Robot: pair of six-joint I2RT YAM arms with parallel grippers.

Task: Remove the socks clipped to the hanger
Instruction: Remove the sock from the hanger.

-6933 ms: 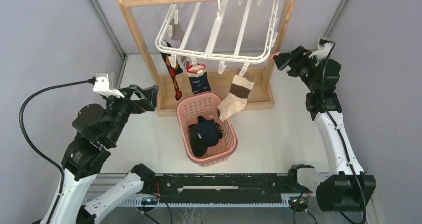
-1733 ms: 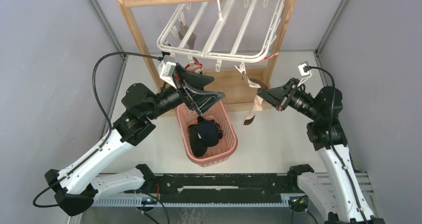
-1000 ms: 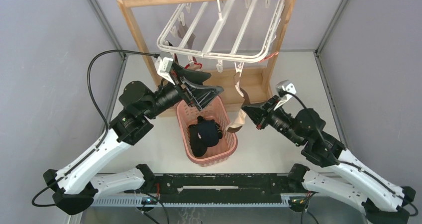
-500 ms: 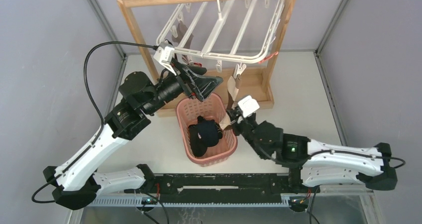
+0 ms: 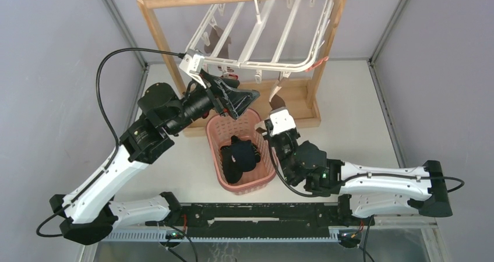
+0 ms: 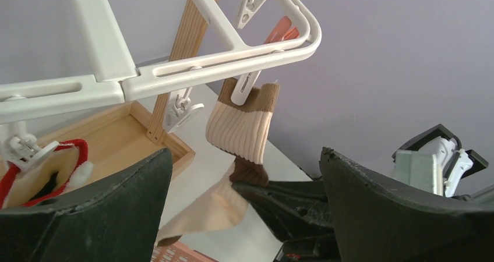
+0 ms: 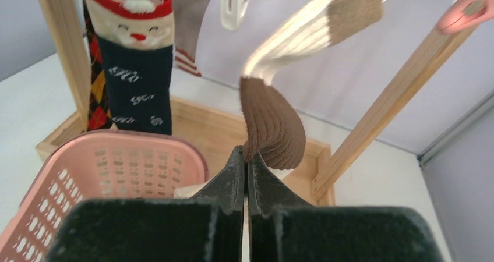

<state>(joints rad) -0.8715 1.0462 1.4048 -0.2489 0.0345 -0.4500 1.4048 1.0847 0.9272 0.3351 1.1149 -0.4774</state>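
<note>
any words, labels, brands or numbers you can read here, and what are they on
No text here reads clearly.
White script-like marks on the navy Santa sock: too blurred to read.
Brown-and-cream sock, hanger, pink basket: no lettering visible.

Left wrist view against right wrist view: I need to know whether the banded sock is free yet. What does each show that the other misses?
Only left wrist: a clip on the hanger biting the brown-and-cream sock at its cuff. Only right wrist: the argyle sock and the navy sock with its Santa face. Both: the right pincer shut on that brown-and-cream sock.
</note>
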